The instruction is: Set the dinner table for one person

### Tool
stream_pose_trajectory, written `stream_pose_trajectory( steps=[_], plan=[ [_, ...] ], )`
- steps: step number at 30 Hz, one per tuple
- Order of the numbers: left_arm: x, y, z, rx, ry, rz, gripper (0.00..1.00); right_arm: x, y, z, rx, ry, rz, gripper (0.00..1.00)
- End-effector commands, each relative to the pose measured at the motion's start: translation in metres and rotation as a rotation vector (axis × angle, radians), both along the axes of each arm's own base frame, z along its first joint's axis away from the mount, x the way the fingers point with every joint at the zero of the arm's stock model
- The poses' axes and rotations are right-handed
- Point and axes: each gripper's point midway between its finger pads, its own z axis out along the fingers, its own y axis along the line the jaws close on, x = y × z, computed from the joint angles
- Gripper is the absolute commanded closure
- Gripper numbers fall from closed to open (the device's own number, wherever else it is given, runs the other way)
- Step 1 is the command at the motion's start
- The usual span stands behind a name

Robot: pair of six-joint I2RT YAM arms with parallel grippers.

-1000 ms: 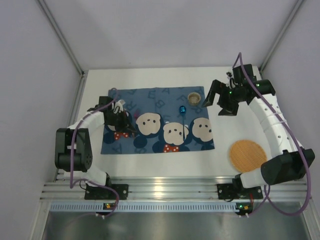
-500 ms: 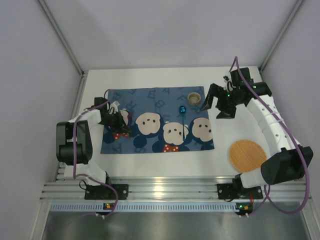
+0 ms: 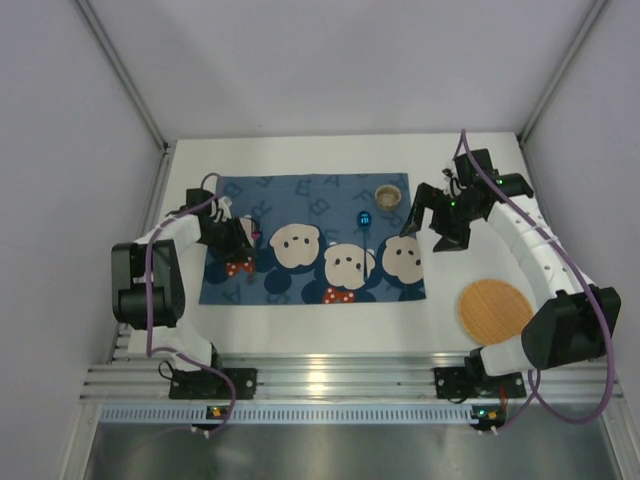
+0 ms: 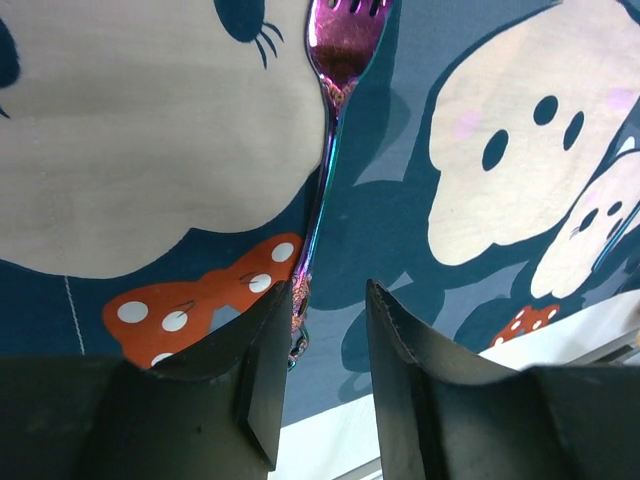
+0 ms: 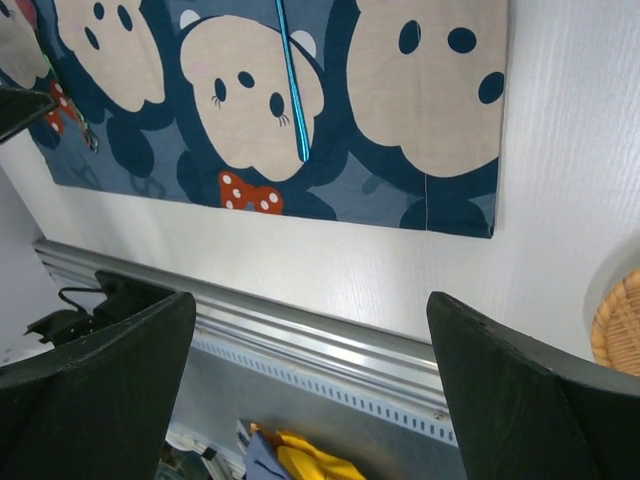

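Both are unclenched: left gripper [image 4: 328, 300] narrowly astride the fork [image 4: 325, 150] near the desk's [image 3: 300, 320] left edge, right gripper [image 5: 310, 300] wide (empty). Off-centre closing might snag the placemat [image 4: 400, 220].

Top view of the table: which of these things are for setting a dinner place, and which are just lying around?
For the job, most likely:
table
blue placemat
purple fork
blue spoon
small brown cup
round woven mat

Just lying about:
yellow cloth below the table's edge
purple cables on the arms
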Motion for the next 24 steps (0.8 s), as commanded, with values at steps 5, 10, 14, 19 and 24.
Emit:
stream_pose_trajectory(
  steps=[5,10,14,19,24],
  plan=[
    [0.02,0.003,0.027,0.005,-0.091,0.011,0.59,0.005,-0.006,0.009,-0.033,-0.086,-0.007,0.0],
    [0.022,-0.008,0.057,-0.011,-0.165,0.004,0.58,-0.011,-0.015,-0.024,-0.042,-0.006,-0.044,0.0],
    [0.01,-0.054,0.082,0.001,-0.222,-0.106,0.59,-0.022,-0.04,-0.058,-0.13,0.072,-0.125,0.0],
    [-0.018,-0.111,0.094,-0.034,-0.247,-0.191,0.62,-0.024,-0.102,-0.089,-0.276,0.156,-0.356,0.0],
    [-0.038,-0.131,0.116,-0.102,-0.294,-0.223,0.63,-0.027,-0.14,-0.113,-0.401,0.238,-0.414,0.0]
  ],
)
